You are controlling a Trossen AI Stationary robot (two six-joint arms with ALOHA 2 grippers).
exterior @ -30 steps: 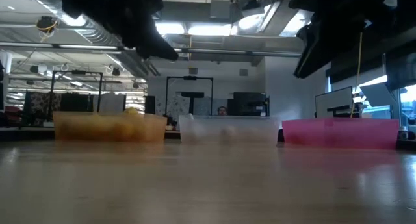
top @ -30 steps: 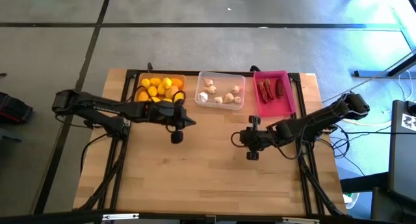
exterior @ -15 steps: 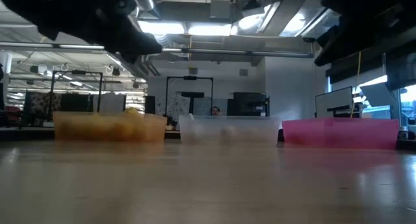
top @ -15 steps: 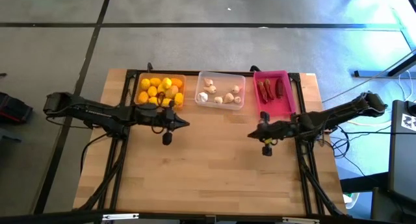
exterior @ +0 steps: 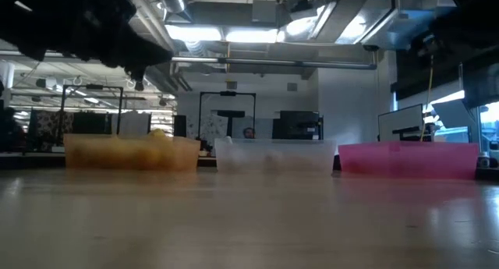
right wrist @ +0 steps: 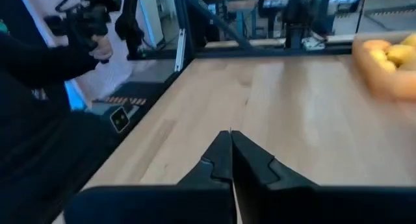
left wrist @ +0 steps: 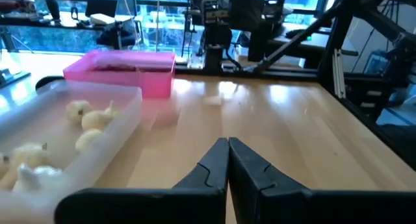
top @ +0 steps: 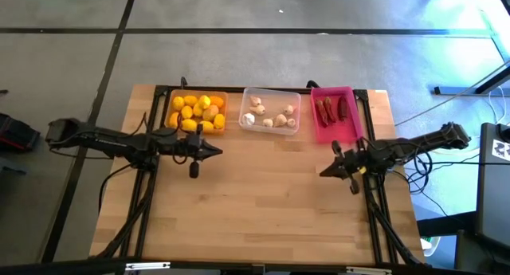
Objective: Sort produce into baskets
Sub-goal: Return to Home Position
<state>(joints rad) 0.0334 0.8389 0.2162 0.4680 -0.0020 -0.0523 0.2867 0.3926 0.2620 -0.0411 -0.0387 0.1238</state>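
Note:
Three baskets stand in a row at the table's far edge. The orange one (top: 170, 101) holds yellow lemon-like fruits (top: 196, 111), the clear one (top: 271, 91) whitish garlic bulbs (top: 268, 120), and the pink one (top: 336, 135) dark red chilies (top: 331, 108). My left gripper (top: 218, 151) is shut and holds nothing; it hovers near the orange basket's near side, pointing toward the table's right. My right gripper (top: 323, 173) is shut and holds nothing; it hovers in front of the pink basket, pointing left. Both wrist views show closed fingertips (left wrist: 227, 141) (right wrist: 231, 133) over bare wood.
The bare wooden tabletop (top: 263, 203) stretches between and in front of the two grippers. In the right wrist view a person's dark sleeve and hand (right wrist: 97, 45) show beyond the table's left edge. Metal frame posts (left wrist: 338, 62) stand at the table's sides.
Both arms have drawn back from the table's middle. The left gripper moved toward the left edge, away from the orange basket's corner. The right gripper moved toward the right edge and tipped up from pointing downward to nearly level. The produce and baskets stayed put.

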